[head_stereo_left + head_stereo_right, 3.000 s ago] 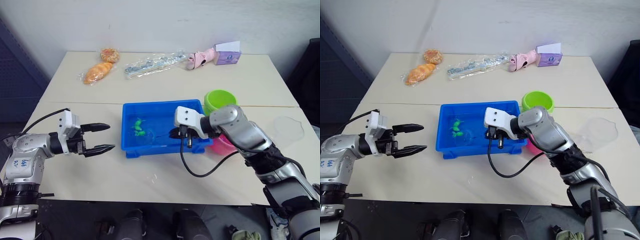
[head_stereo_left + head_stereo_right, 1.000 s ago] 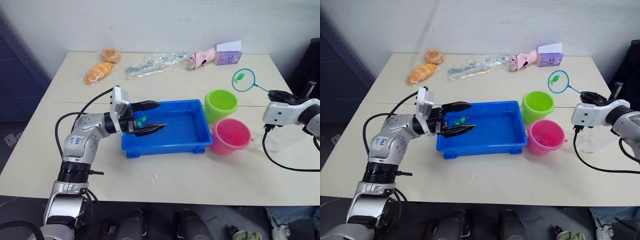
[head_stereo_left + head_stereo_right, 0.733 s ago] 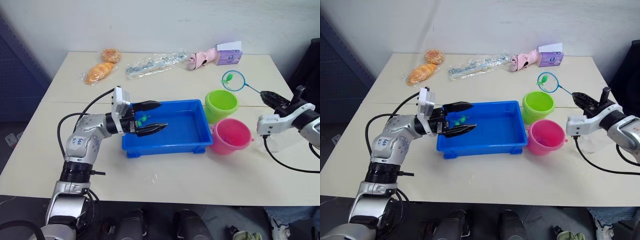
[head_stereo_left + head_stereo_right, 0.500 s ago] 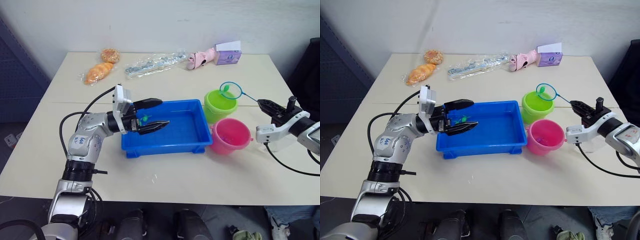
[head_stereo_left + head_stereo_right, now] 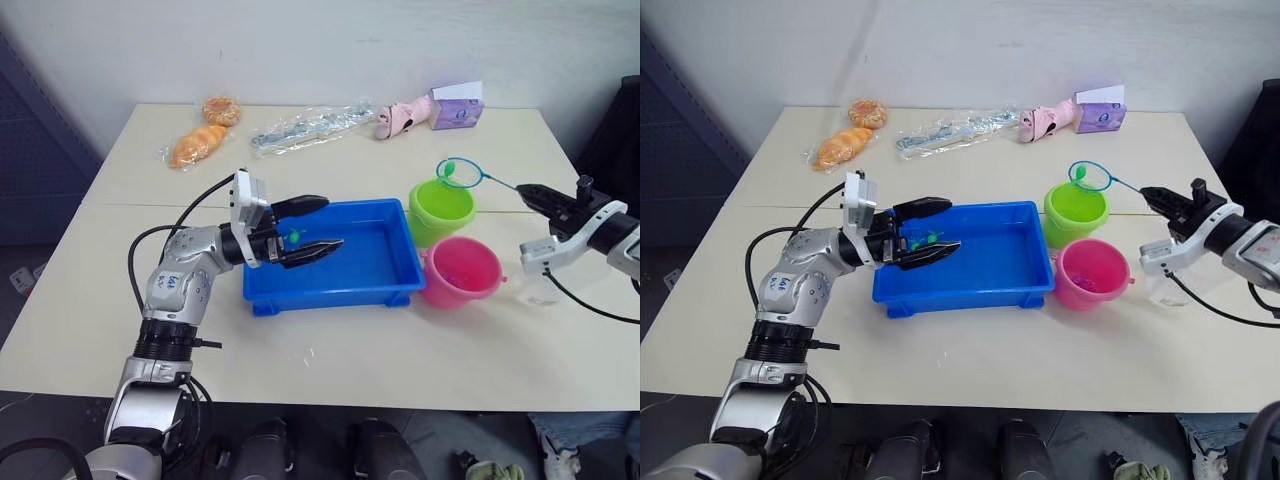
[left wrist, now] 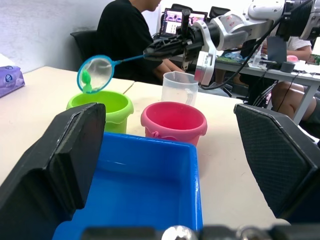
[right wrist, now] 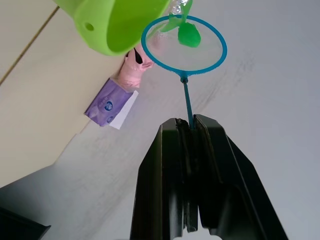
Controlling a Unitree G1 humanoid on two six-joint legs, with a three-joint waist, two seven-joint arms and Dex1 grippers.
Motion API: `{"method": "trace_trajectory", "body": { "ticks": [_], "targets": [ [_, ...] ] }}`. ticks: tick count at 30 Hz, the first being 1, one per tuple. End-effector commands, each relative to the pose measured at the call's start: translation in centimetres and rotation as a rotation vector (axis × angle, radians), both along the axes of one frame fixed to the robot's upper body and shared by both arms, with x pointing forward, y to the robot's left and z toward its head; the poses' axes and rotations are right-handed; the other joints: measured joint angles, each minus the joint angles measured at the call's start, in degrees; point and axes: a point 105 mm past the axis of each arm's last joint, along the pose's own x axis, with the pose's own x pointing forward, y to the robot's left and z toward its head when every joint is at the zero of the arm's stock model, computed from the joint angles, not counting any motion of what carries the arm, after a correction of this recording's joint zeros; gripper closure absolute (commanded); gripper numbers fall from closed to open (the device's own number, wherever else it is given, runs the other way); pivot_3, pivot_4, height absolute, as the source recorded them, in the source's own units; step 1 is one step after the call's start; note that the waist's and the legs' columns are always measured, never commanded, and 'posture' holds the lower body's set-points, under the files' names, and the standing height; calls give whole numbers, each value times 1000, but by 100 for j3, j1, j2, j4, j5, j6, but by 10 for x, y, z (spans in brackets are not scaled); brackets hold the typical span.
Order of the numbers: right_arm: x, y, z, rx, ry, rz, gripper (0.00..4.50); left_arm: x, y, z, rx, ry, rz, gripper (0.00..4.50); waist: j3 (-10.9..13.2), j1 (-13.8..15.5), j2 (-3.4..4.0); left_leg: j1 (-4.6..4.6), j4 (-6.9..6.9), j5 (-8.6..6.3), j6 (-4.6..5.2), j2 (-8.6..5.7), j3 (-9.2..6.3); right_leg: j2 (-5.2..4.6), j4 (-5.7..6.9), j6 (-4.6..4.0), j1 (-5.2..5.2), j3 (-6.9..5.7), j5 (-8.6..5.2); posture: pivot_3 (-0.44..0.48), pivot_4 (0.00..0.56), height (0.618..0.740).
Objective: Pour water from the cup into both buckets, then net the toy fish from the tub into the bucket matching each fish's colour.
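— What's in the net (image 5: 459,172)?
— One green fish (image 7: 189,34), caught in the mesh. The hoop hangs just over the far rim of the green bucket (image 5: 442,209). The right gripper (image 5: 533,192) has its fingers clamped tight on the thin handle, off to the right of the buckets.

— And the buckets themselves?
— The green one stands just right of the tub (image 5: 336,259), at its far corner. The pink bucket (image 5: 460,271) sits in front of it, touching it and close to the tub's right wall. I cannot tell what lies inside either.

— The tub?
— Blue, in the middle of the table (image 5: 330,340). At least one more green fish (image 5: 294,237) shows near its left end, between the fingers of the left gripper (image 5: 313,226). That gripper hovers over the tub's left end, spread wide and holding nothing.

— Where is the cup (image 6: 180,87)?
— Clear, standing on the table beyond the pink bucket, on the robot's right, below the right arm. I cannot tell whether it holds water.

— Anything else on the table?
— Along the far edge: two wrapped pastries (image 5: 205,132), a clear plastic packet (image 5: 305,127), a pink toy (image 5: 400,116) and a purple box (image 5: 456,107).
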Motion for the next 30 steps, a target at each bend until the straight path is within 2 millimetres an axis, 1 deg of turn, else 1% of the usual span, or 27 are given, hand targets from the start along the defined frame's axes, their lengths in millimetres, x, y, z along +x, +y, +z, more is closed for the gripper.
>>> {"method": "trace_trajectory", "body": {
  "ticks": [1,3,4,6,7,8,10,11,14,16,18,19,20,21,22,23,25,26,27,30],
  "targets": [
    [-5,-2,8,23,-23,-4,4500,-3,-4,8,-5,-47,-12,72,0,1,0,0,0,0,0,0,-1,0,0,0,0,-1,0,0,150,740],
    [-6,-8,20,45,-65,-33,4500,-3,-3,7,-2,-47,-10,72,0,2,1,-1,0,0,0,-1,1,-1,1,0,0,0,0,0,150,740],
    [-5,-10,21,47,-68,-47,4500,-2,-2,7,-4,-45,-5,72,0,1,1,-1,0,0,1,0,1,-1,2,0,0,0,0,0,150,740],
    [-5,-10,8,40,-13,-55,4500,-2,-2,6,-6,-42,0,72,0,-6,1,0,1,1,1,0,1,-1,2,0,0,0,0,0,150,740],
    [-6,-7,-1,33,26,-44,4500,-2,-2,6,-6,-41,-3,72,0,-8,1,0,1,1,1,0,0,0,2,0,0,0,0,0,150,740],
    [-6,-5,-1,35,24,-38,4500,-3,-2,5,-4,-41,-5,72,0,-8,1,1,1,1,1,1,0,1,2,0,0,0,0,0,150,740],
    [-3,-8,16,59,-36,-61,4500,-3,-2,5,-4,-43,-6,72,1,-5,3,0,1,1,1,1,0,1,3,0,0,0,0,0,150,740],
    [-2,-9,20,66,-49,-72,4500,-2,-2,5,-9,-43,-1,72,0,-7,3,0,0,1,1,1,3,0,3,0,-2,2,0,0,150,740],
    [-3,-2,3,57,26,-45,4500,-2,-2,4,-10,-41,-1,72,0,-4,3,0,1,1,1,1,1,0,5,0,-1,1,0,0,150,740],
    [-3,-7,3,75,32,-72,4500,-2,-2,4,-6,-43,-1,72,0,-1,3,0,1,1,1,1,-1,0,3,0,0,0,0,0,150,740],
    [-4,-4,4,74,45,-61,4500,-1,-1,4,-15,-42,8,72,0,-1,3,0,1,1,2,1,0,0,3,0,0,0,0,0,150,740],
    [-5,-3,8,72,33,-51,4500,-1,-1,4,-16,-42,9,72,0,-1,3,0,1,1,2,1,0,0,3,0,0,0,0,0,150,740],
    [-3,-6,22,83,-20,-65,4500,-1,-1,3,-14,-43,10,72,0,-1,3,0,1,1,1,1,0,0,3,0,0,0,0,0,150,740],
    [-2,-10,33,89,-54,-81,4500,-1,0,3,-13,-43,13,72,0,-1,3,0,2,1,1,1,0,-1,4,0,0,0,0,0,150,740],
    [0,-11,36,85,-59,-88,4500,-1,0,3,-13,-42,15,72,0,-10,4,0,1,1,2,1,0,-1,4,0,0,0,0,0,150,740],
    [1,-10,31,79,-36,-81,4500,0,0,3,-14,-41,16,72,1,-16,5,0,2,1,2,1,3,0,4,0,-2,2,0,0,150,740],
    [-1,4,1,41,77,-24,4500,0,-1,1,-12,-40,13,72,0,-9,3,1,1,1,1,3,2,2,4,0,-2,1,0,0,150,740],
    [-2,8,-9,34,112,-4,4500,0,-1,1,-12,-40,13,72,0,-5,3,2,0,1,1,4,-2,3,4,0,0,-1,0,0,150,740],
    [-3,10,-13,34,124,2,4500,1,-2,1,-14,-41,14,72,0,-4,3,2,0,1,1,4,-4,3,4,0,1,-1,0,0,150,740],
    [4,2,20,101,-8,-42,4500,0,-3,3,-24,-45,17,72,1,-1,7,-2,3,2,2,1,2,0,4,0,-1,1,0,0,150,740]
  ]
}}
